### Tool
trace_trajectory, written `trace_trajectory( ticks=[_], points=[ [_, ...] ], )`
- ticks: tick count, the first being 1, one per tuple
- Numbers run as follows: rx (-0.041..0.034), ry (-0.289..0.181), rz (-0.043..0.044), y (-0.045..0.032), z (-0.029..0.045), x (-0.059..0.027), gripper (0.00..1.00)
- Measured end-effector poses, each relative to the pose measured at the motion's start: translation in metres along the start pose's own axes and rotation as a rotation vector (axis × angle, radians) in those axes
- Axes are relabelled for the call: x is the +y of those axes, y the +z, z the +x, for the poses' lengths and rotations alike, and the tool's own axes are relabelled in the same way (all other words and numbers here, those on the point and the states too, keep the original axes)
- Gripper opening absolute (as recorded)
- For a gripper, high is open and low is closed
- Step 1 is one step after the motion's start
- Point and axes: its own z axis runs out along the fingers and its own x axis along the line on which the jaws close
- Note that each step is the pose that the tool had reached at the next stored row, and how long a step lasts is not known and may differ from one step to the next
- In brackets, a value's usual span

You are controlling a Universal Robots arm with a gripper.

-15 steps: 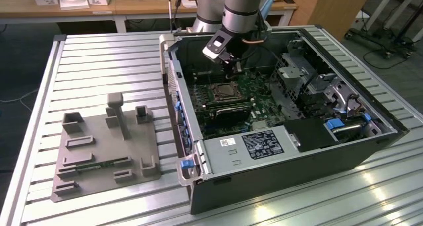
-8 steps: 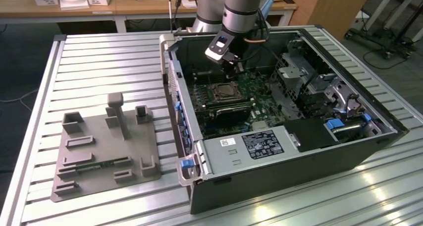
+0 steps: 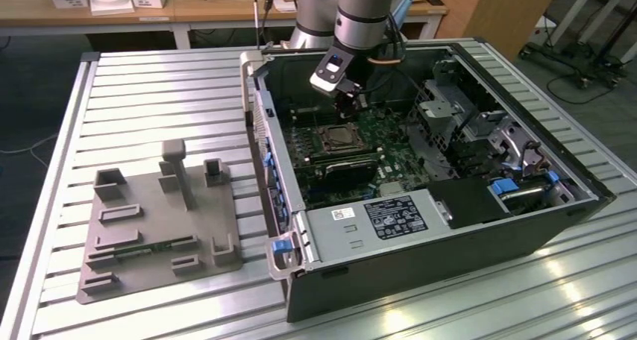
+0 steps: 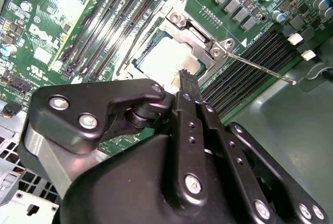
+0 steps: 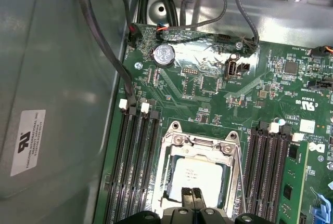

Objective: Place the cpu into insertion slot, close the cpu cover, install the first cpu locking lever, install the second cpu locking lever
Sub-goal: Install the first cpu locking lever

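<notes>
Here closed pincer (image 5: 193, 193) hangs over seated cpu (image 5: 200, 173)

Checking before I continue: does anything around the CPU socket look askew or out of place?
One thing: a thin metal lever juts from the cpu cover corner across the memory slots, apparently unlatched. The cpu looks square.

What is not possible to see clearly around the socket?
First wrist view: the black claw hides one edge of the thin silver cpu cover.
Second wrist view: the claw's body hides part of the pale silver square cpu.
Exterior view: the square metal-rimmed insertion slot is too small for detail.
</notes>
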Motion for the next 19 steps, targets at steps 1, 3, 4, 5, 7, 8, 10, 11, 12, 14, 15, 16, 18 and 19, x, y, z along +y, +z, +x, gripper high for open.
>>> trace_trajectory(
  ticks=[1,3,4,5,7,8,10,11,12,14,15,16,18,19],
  points=[
    [0.0000,0.000,0.0000,0.0000,0.0000,0.0000,0.10],
    [0.0000,0.000,0.0000,0.0000,0.0000,0.0000,0.10],
    [0.0000,0.000,0.0000,0.0000,0.0000,0.0000,0.10],
    [0.0000,0.000,0.0000,0.0000,0.0000,0.0000,0.10],
    [0.0000,0.000,0.0000,0.0000,0.0000,0.0000,0.10],
    [0.0000,0.000,0.0000,0.0000,0.0000,0.0000,0.10],
    [0.0001,-0.001,-0.0001,0.0000,0.0000,0.0000,0.10],
    [0.0001,-0.002,0.0000,0.0000,0.0000,0.0000,0.10],
    [0.0001,-0.003,0.0000,0.0000,0.0000,0.0000,0.10],
    [0.0004,-0.012,0.0001,0.0000,0.0000,0.0000,0.10],
    [0.0006,-0.019,0.0001,0.0000,0.0000,0.0000,0.10],
    [0.0008,-0.027,0.0002,0.0000,0.0000,0.0000,0.10],
    [0.0014,-0.044,0.0003,0.0000,0.0000,0.0000,0.10],
    [0.0017,-0.053,0.0004,0.0000,0.0000,0.0000,0.10]
  ],
)
